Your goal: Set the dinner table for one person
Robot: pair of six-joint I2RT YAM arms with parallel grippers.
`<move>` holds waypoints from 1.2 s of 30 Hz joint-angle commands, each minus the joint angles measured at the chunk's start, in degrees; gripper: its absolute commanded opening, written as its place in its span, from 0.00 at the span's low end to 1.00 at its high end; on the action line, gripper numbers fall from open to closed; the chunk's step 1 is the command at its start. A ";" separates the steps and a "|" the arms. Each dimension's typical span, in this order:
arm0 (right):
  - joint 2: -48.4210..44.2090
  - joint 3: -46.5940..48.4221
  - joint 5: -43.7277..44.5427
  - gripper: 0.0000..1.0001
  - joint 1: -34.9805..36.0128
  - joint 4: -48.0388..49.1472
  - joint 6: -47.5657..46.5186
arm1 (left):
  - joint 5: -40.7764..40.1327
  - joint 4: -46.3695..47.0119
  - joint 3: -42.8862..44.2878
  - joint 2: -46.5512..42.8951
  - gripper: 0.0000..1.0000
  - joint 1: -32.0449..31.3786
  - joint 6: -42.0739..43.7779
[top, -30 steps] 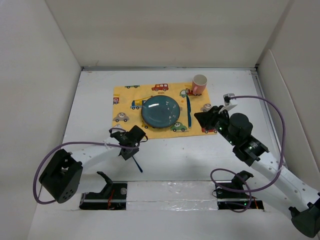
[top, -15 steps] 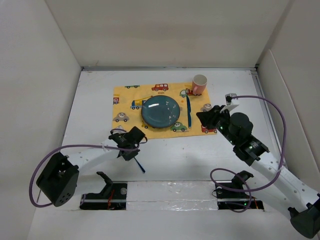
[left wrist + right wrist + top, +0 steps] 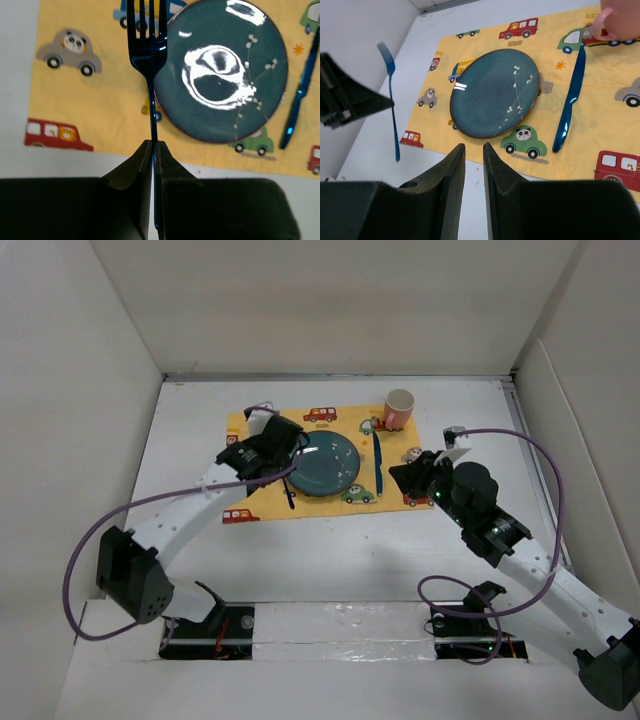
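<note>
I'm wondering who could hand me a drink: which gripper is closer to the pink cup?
Right. The right gripper hovers on the near side of the pink cup, beside the knife. The left gripper, shut on the fork, is beyond the plate, farther off.

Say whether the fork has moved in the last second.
Yes. Held by the left gripper, the fork went from bare table to over the yellow cloth, left of the plate.
</note>
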 commanded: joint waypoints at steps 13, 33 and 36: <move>-1.61 -0.03 -1.23 0.27 -0.98 2.40 -0.01 | -0.87 8.96 9.48 22.86 0.00 10.01 31.15; 0.85 -0.21 -2.10 0.27 -0.98 3.99 -0.97 | -4.35 9.58 17.56 38.24 0.00 12.93 33.35; 1.12 0.06 -2.01 0.27 -0.98 3.19 -1.24 | -4.53 9.23 18.09 39.74 0.00 12.93 33.26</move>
